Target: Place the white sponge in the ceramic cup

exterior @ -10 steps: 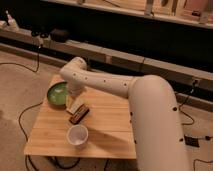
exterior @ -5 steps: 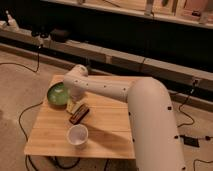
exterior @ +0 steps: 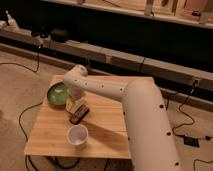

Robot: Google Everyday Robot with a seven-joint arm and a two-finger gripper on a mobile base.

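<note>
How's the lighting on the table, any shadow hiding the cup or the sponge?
Camera view: dim, warm light; the arm's shadow lies on the table right of the ceramic cup, which is lit. The tool, beside the green bowl, shades the white sponge under it.

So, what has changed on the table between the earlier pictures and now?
The arm came down a little toward the table. Its gripper now sits low by the white sponge, between the green bowl and the brown bar. Nothing was visibly taken or released. The sponge, bowl, bar and ceramic cup stayed in place.
</note>
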